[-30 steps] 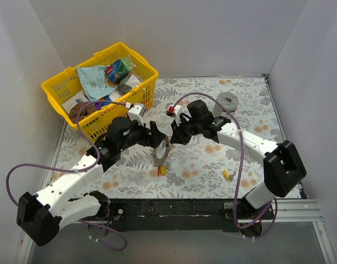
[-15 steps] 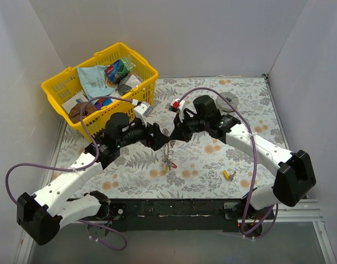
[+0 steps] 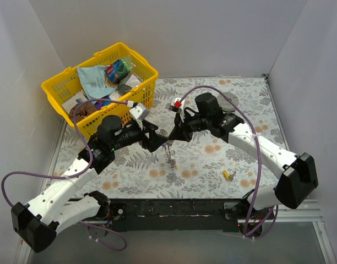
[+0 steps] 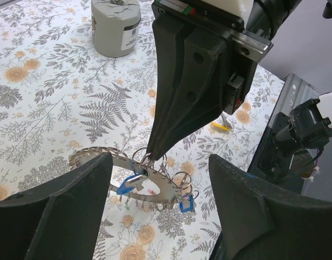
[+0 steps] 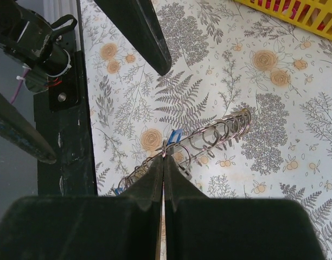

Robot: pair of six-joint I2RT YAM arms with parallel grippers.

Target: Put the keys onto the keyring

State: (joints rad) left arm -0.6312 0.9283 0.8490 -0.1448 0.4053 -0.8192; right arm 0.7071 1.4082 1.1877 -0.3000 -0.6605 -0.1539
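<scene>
My right jaws are closed, tip against tip, and they pinch the rim of the shiny silver round keyring (image 4: 167, 187), which has a jagged, gear-like edge and an open centre. In my left wrist view the black right jaws come down from 12 o'clock. Their point meets the ring at its upper edge, where some thin wire loops (image 4: 140, 156) sit. My left jaws are wide open and hold nothing. The keyring lies in the gap between them. At its 9 o'clock side the rim passes behind one jaw, so I cannot tell if it touches there. Two small keys with blue plastic heads (image 4: 186, 203) hang on the ring, one at its 5 o'clock and one at its 8 o'clock.

In the top view the keyring is near the middle of the floral-patterned desk (image 3: 201, 162), seen almost edge-on, with my left jaws at its 9 o'clock and my right jaws at its 1 o'clock. I cannot tell whether its lowest part rests on the desk. One small key with a yellow plastic head (image 3: 226, 175) lies alone on the desk at 4 o'clock from the ring, well apart from it. A grey cylindrical roll (image 4: 116, 24) stands toward 1 o'clock, partly behind my right arm (image 3: 256, 146). A yellow plastic basket (image 3: 147, 88) with packets inside stands at 10 o'clock.
</scene>
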